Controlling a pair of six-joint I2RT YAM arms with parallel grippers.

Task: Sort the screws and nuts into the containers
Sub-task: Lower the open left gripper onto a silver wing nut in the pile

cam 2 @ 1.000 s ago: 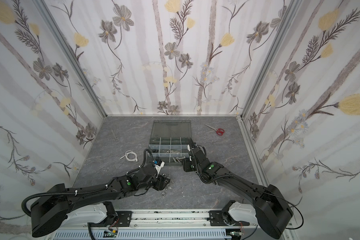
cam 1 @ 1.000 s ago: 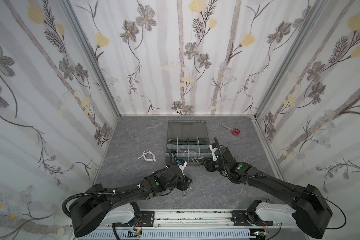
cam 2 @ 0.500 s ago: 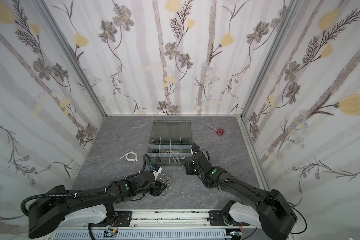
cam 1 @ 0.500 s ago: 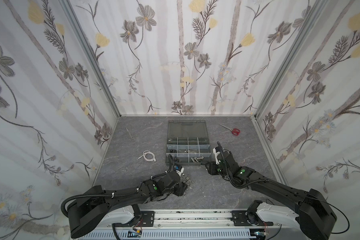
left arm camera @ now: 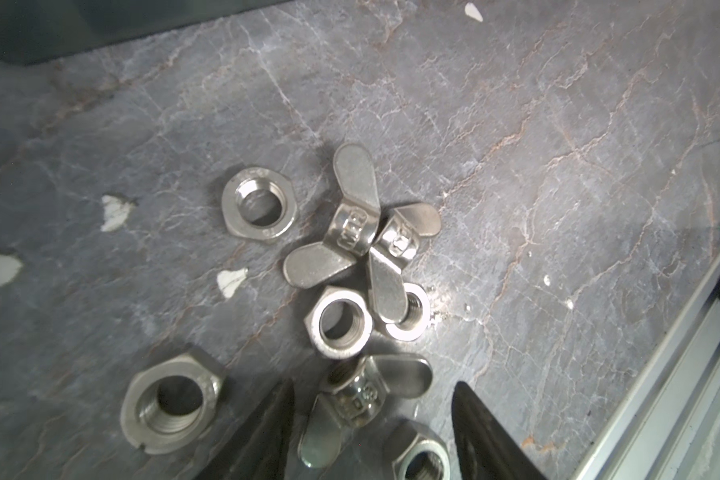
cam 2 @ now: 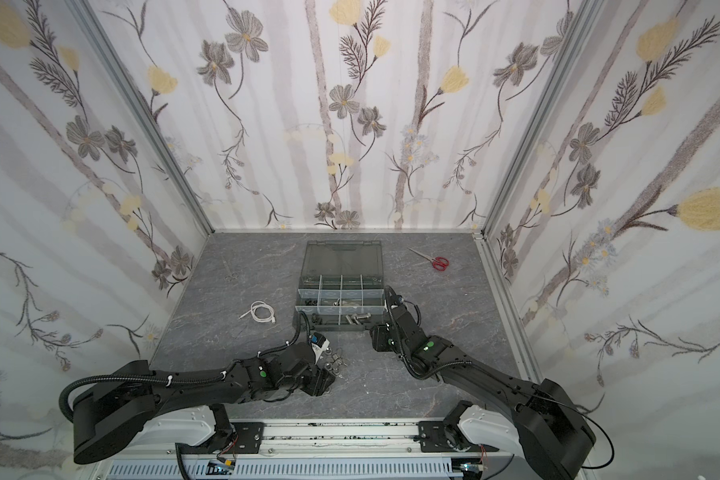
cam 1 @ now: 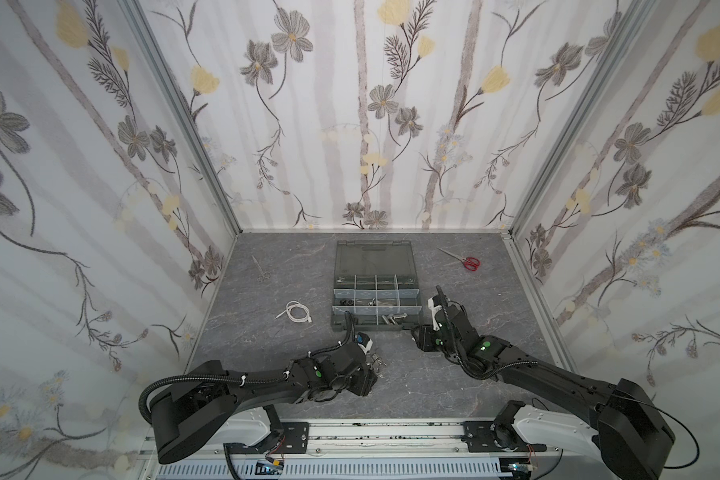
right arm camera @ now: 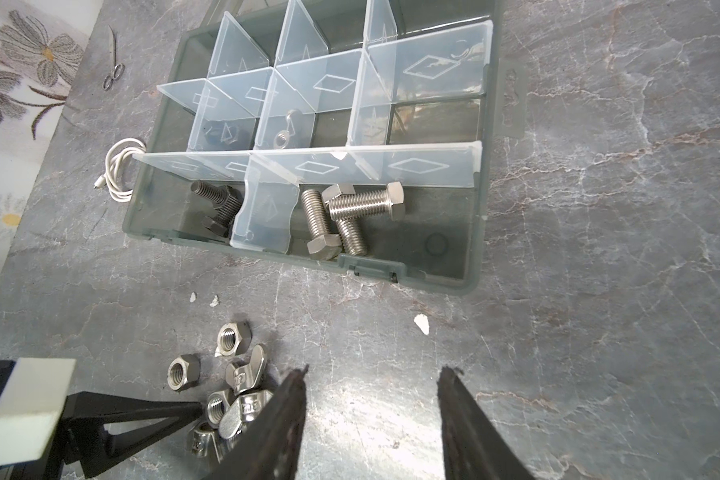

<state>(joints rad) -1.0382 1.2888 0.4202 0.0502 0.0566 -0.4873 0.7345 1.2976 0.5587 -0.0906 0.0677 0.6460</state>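
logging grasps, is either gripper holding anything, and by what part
Nothing is held. The left gripper stands open around a wing nut, not clamped; the right gripper is open and empty.

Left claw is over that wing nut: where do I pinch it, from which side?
Probably across the wing nut at its round centre barrel, straight down from above: it lies between the fingers of the open left claw, its thin wings splayed out.

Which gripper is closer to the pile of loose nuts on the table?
Left. The left gripper is at the pile of nuts, jaws open either side of a wing nut. The right gripper is open beside the pile, over bare table nearer the case.
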